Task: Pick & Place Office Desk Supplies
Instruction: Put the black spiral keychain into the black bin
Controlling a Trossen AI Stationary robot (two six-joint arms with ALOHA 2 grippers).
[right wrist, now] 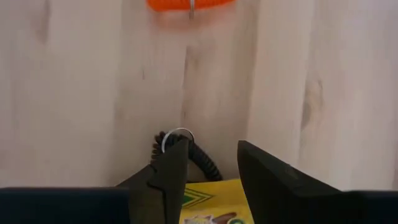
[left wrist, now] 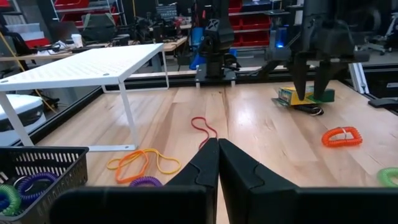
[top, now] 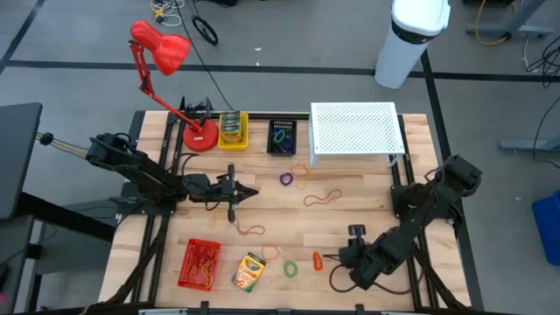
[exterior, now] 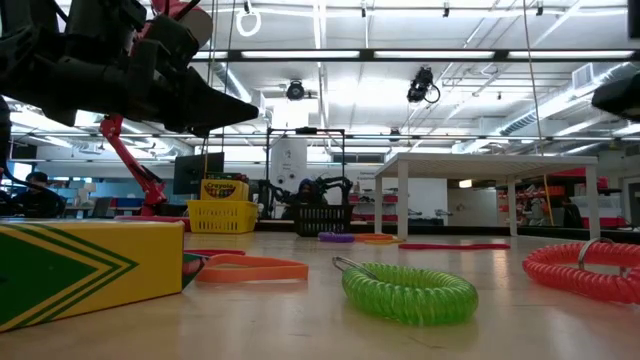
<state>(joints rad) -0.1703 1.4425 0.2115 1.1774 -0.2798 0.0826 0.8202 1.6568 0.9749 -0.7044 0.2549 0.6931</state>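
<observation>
Three crayon boxes show. One [top: 248,271] lies flat near the front edge of the table [top: 350,219], one [top: 232,129] stands in the yellow basket [top: 233,142] at the back, and one [right wrist: 208,205] lies under the right gripper [right wrist: 211,146] at the front right.

That gripper's jaws are spread, hanging just above the box and straddling its end without pinching it. A black coil loop [right wrist: 202,158] lies against the same box. The left gripper [left wrist: 217,146] hovers over the middle of the table, jaws pressed together and empty.

Four coil loops lie loose: the black one, an orange one [top: 317,259], a green one [top: 290,268] and a purple one [top: 286,179]. More sit in the black basket [top: 282,138], too tangled to count. At least four thin rubber bands are scattered about, with others in the red tray [top: 199,263].

The box is probably light, stiff cardboard with slick printed faces, so it is best gripped across its narrow width near the middle. The coils look springy and would squash, so they are better hooked through the ring. The bands are limp and flat, the hardest to lift.
</observation>
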